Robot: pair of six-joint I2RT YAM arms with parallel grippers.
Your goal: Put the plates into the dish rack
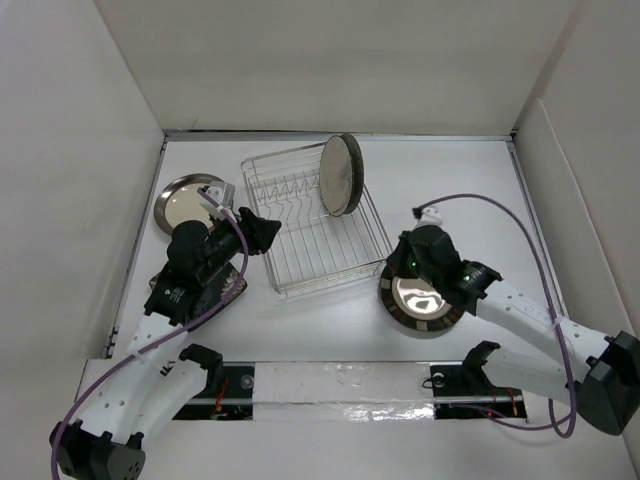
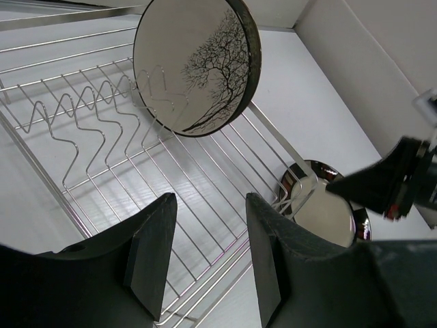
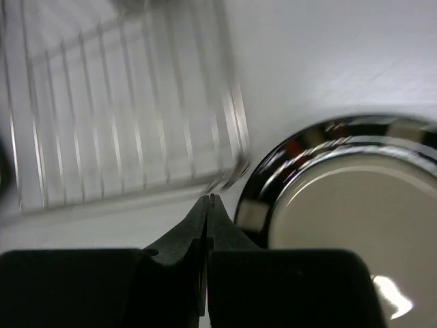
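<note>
Left wrist only, tree-printed beige plate [image 2: 194,65]

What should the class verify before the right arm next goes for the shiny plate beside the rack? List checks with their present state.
1. Right gripper open for grasping: not ok, shut and empty.
2. Right gripper around the shiny plate rim: not ok, its tips sit beside the rim.
3. Dish rack has free slots: ok, only the beige plate and a dark one stand in it.
4. Left gripper empty: ok, open with nothing held.
5. Shiny plate single, not stacked: cannot tell.
</note>
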